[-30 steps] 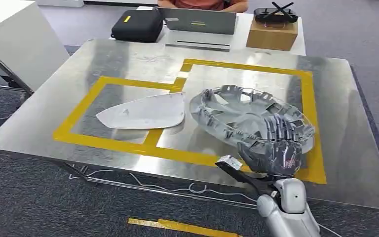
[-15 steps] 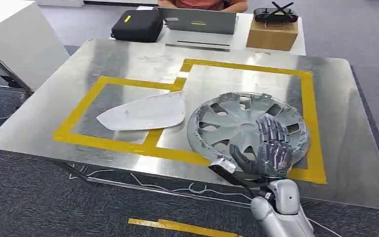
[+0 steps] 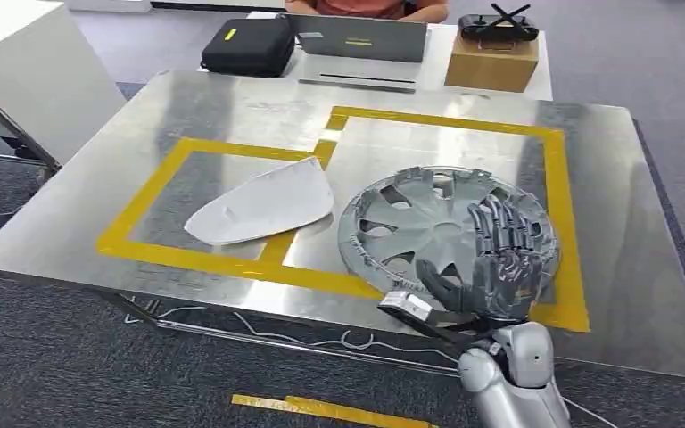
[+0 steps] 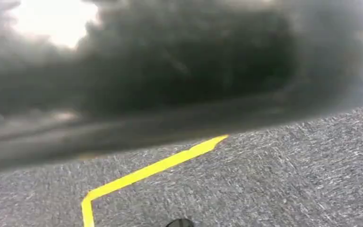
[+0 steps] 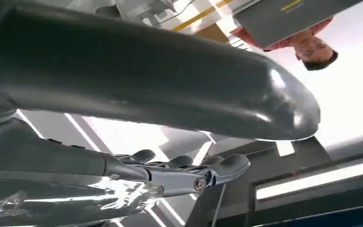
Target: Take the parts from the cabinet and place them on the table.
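From the head view I see my right hand [image 3: 498, 259] raised over the near right part of the steel table [image 3: 187, 107], palm away from the camera, fingers [image 3: 491, 227] spread and upright, thumb out to one side. It holds nothing. In the right wrist view the thick grey thumb [image 5: 170, 75] and the darker fingers [image 5: 189, 170] stand apart with open space between them.

The grey wheel cover [image 3: 419, 223] lies flat on the table, face down, inside the larger yellow-taped frame [image 3: 553, 178], toward the near right corner of that frame. My hand stands in front of its near right rim; I cannot tell whether it touches the rim.

The white mirror cover [image 3: 263, 207] rests just beside the wheel cover, on the side toward the table's left edge, in the smaller taped frame [image 3: 156, 192], its broad end reaching the tape strip between the two frames.

Past the far edge sit a black case [image 3: 248, 45], a laptop [image 3: 361, 37] and a cardboard box [image 3: 492, 61] with a controller on top.

The left wrist view shows grey carpet [image 4: 264, 179] with a yellow tape line [image 4: 146, 172] on it; I cannot tell how the left hand's fingers lie.
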Robot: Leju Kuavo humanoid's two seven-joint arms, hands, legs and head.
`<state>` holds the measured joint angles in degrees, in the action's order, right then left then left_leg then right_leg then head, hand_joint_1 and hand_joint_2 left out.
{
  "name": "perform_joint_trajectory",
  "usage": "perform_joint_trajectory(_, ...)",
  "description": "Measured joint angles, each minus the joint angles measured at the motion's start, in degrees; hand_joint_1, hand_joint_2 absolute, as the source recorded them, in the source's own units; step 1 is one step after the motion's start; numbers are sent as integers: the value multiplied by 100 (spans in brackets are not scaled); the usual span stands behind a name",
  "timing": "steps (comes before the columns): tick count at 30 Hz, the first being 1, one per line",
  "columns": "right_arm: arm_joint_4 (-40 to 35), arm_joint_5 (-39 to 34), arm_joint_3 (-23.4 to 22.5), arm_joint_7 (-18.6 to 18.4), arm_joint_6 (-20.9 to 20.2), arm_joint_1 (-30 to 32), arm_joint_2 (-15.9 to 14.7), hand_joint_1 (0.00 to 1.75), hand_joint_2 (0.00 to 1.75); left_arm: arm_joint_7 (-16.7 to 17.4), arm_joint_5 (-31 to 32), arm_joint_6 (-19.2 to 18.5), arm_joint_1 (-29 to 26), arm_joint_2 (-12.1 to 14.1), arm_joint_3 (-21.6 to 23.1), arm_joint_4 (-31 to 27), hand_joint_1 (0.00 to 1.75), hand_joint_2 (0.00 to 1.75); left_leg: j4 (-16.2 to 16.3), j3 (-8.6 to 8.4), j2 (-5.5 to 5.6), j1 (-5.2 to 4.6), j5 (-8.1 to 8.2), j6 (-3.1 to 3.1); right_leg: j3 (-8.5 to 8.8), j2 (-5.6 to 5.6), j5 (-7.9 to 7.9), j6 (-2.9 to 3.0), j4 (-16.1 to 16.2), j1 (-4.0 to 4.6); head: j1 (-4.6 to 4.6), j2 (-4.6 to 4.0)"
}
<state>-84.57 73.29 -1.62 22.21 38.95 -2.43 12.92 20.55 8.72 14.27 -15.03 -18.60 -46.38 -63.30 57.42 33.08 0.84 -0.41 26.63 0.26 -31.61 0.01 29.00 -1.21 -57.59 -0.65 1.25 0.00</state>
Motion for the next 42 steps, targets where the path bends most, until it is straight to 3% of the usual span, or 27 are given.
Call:
perform_joint_trajectory(10, -92, -291, -404, 271, 0, 163, 157, 0, 0, 0, -61, 26, -5, -2, 0, 0, 0, 0, 0, 1, 0, 0, 1, 1, 0, 0, 0, 0, 1, 0, 2, 0)
perform_joint_trajectory(26, -96, -409, -481, 315, 0, 166, 181, 0, 0, 0, -135, 76, -58, -7, 37, -13, 0, 0, 37, 9, 0, -21, 25, 37, 7, 0, -4, -21, 6, -17, 2, 0)
perform_joint_trajectory(29, -96, -411, -511, 315, 0, 164, 208, 0, 0, 0, -136, 77, -73, -9, 52, -20, 0, 0, 79, 19, 0, -45, 58, 109, 30, -1, -4, -92, 29, -42, 2, 0)
perform_joint_trajectory(30, -100, -411, -520, 317, 0, 159, 216, 0, 0, 0, -136, 76, -78, -24, 63, -44, 0, 0, -79, -68, -16, 16, -21, 190, -13, -1, 92, -143, -45, -23, -7, 0)
perform_joint_trajectory(31, -100, -411, -520, 315, 0, 147, 216, 0, 0, -2, -135, 76, -78, -28, 66, -48, 0, 0, -87, -69, -20, 20, -26, 206, -143, -1, 277, -139, -329, -19, -18, 0)
perform_joint_trajectory(33, -98, -402, -531, 315, 0, 171, 216, 0, 0, 0, -149, 76, -87, -31, 74, -50, 0, 0, -86, -62, -25, 14, -17, 219, -575, 0, 707, -155, -1240, -24, -26, 0)
perform_joint_trajectory(34, -98, -400, -535, 315, 0, 183, 216, 0, 0, 2, -151, 77, -97, -31, 90, -59, 0, 0, -80, -58, -26, 9, -16, 219, -792, 0, 848, -162, -1662, -23, -37, 0)
perform_joint_trajectory(35, -92, -398, -542, 315, 0, 189, 216, 0, 0, 13, -153, 77, -113, -31, 107, -59, 0, 0, -79, -60, -26, 6, -14, 216, -861, -1, 813, -165, -1769, -24, -31, 0)
perform_joint_trajectory(37, -92, -383, -548, 312, 0, 187, 216, 0, 0, 24, -153, 79, -137, -33, 155, -63, 0, 0, -77, -72, -25, 7, -5, 203, -607, -3, 415, -150, -1218, -24, -35, 0)
perform_joint_trajectory(39, -92, -371, -551, 299, 0, 173, 216, 0, 0, 42, -153, 81, -172, -42, 203, -83, 0, 0, -68, -100, -24, 9, 18, 165, -51, -13, -50, -113, -145, -25, -37, 0)
perform_joint_trajectory(40, -92, -363, -551, 295, 0, 156, 218, 0, 0, 53, -151, 87, -193, -42, 221, -105, 0, 0, -40, -87, -22, -35, 40, 122, 54, -16, 39, -90, 55, -2, -33, 0)
perform_joint_trajectory(41, -92, -356, -551, 293, 0, 155, 221, 0, 0, 61, -149, 96, -220, -42, 240, -129, 0, 0, -30, -76, -20, -29, 25, 87, 71, 2, -1, -41, 54, -4, -22, 0)
perform_joint_trajectory(42, -92, -347, -557, 277, 0, 167, 221, 0, 0, 72, -146, 101, -234, -44, 262, -146, 0, 0, -32, -75, -21, -18, 16, 62, 58, 8, -3, -27, 42, 11, -24, 0)
